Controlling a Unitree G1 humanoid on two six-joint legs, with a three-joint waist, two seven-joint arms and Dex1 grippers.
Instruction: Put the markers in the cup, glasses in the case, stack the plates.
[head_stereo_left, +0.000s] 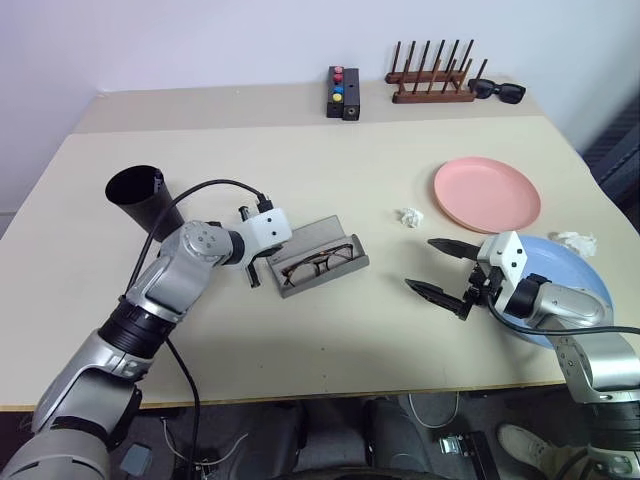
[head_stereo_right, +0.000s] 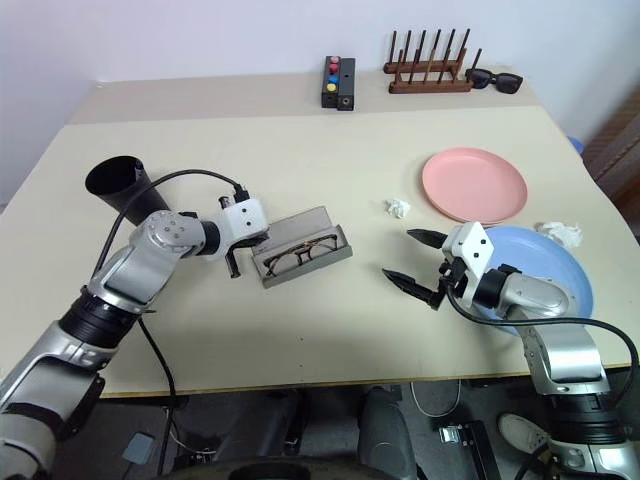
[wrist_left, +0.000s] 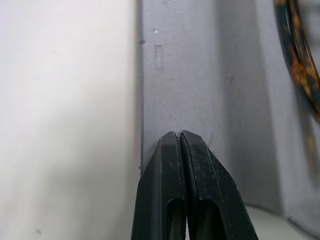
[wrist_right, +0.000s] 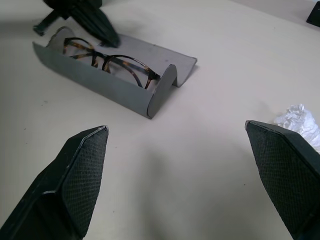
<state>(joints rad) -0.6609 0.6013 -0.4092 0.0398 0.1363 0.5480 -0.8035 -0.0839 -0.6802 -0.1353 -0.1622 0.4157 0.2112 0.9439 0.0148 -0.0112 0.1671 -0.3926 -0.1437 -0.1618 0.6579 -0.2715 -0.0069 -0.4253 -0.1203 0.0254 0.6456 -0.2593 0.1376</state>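
1. On the desk (head_stereo_left: 300, 150) we saw a crumpled paper scrap (head_stereo_left: 409, 217) between the case (head_stereo_left: 318, 257) and the pink plate (head_stereo_left: 486, 193); nothing blocked the case.
2. The grey case lay open at the desk's middle, the brown-rimmed glasses (head_stereo_left: 318, 262) inside.
3. Our left gripper (head_stereo_left: 254, 277) had its fingers pressed shut, empty, tips against the case's left end. Our right gripper (head_stereo_left: 438, 267) stood wide open, empty, before the blue plate (head_stereo_left: 580, 270).

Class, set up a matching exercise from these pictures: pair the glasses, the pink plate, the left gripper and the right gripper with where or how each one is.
1. glasses
2. pink plate
3. left gripper
4. right gripper

A. open, over the bare table
B. shut, at the case's end
C. lying in the open case
D. alone, beside the blue plate

Pairs: 1-C, 2-D, 3-B, 4-A
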